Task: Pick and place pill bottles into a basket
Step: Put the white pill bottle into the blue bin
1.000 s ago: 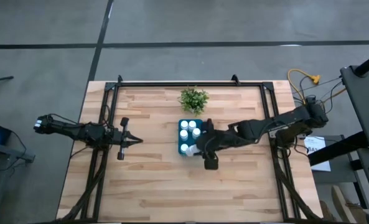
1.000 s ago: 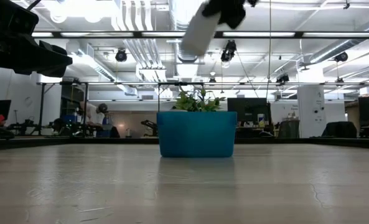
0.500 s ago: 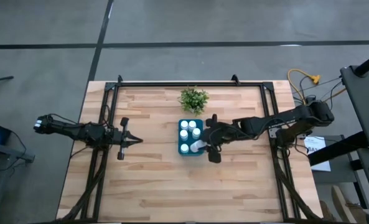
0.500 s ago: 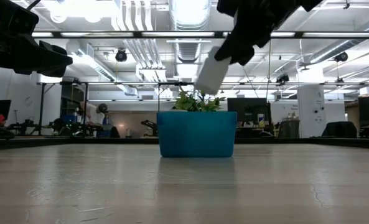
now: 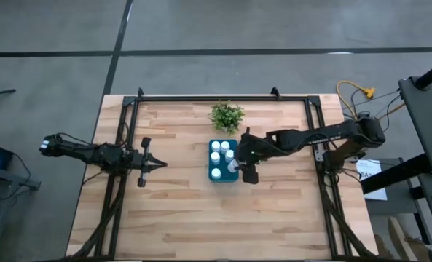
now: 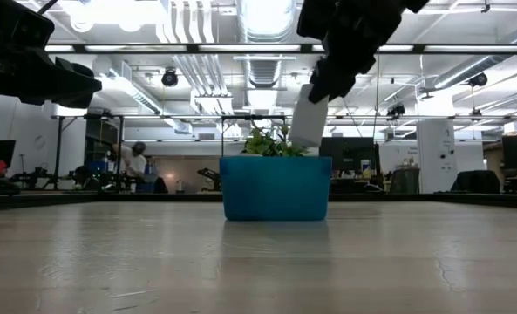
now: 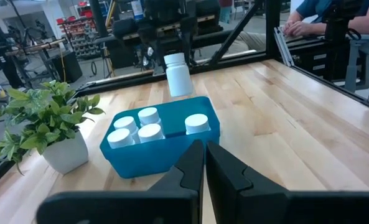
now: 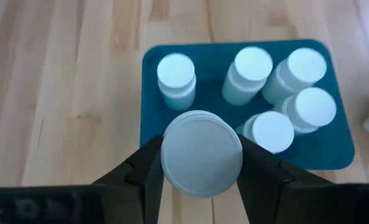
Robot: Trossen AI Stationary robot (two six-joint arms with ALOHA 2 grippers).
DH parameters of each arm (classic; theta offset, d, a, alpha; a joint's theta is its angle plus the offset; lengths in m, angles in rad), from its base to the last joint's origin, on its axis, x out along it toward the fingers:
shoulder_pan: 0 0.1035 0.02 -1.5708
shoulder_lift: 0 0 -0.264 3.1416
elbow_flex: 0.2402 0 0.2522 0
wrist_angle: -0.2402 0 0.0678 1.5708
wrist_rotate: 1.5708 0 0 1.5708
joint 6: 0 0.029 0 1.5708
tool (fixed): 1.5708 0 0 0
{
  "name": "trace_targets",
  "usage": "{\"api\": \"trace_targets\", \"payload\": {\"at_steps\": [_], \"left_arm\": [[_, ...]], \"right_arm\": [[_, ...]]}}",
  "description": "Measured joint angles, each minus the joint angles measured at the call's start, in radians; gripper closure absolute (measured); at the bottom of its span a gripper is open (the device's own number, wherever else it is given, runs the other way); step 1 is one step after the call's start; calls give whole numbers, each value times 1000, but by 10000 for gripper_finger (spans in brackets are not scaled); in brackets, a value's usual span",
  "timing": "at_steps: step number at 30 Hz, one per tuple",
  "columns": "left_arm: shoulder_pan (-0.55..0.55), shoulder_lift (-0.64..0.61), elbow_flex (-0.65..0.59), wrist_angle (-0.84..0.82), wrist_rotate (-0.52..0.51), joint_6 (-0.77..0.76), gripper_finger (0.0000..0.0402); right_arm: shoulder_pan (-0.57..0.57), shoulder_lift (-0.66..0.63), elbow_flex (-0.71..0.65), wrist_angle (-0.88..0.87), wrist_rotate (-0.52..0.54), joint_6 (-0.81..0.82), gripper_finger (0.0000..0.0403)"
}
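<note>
The right tool (image 8: pixel 201 163) grips a pill bottle (image 8: pixel 201 154) between its two fingers and holds it in the air just above the basket (image 5: pixel 224 177), over the basket's right edge. In the low view the bottle (image 6: pixel 309 115) hangs tilted, its base a little above the rim. Five pill bottles (image 8: pixel 253 64) already stand in the basket: four clustered toward the far end beside the plant (image 5: pixel 226 116), one alone at the near end. To do this step well, the judgement is to bring the bottle over the bare blue floor beside the lone one, level it upright, lower it below the rim, and only then part the fingers, so it does not topple or knock a neighbour. The main obstruction is the cluster of caps, which leaves little free room; the rim beneath the bottle could catch its base. The plant sits just beyond the basket's far end, touching or nearly so, and is best avoided. The left tool (image 5: pixel 161 165) waits well to the left over the counter (image 5: pixel 172 218), closed and empty.
</note>
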Motion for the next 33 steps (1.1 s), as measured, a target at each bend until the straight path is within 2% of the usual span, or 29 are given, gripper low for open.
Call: {"api": "trace_targets", "payload": {"at_steps": [8, 15, 33], "left_arm": [[0, -1, 0, 1, 0, 0, 402], [0, -1, 0, -3, 3, -1, 402], [0, 7, 0, -5, 2, -4, 402]], "right_arm": [[-6, 156, 174, -194, -39, -23, 255], [-6, 273, 273, -208, -93, -68, 255], [-22, 324, 222, -163, -94, -62, 255]]}}
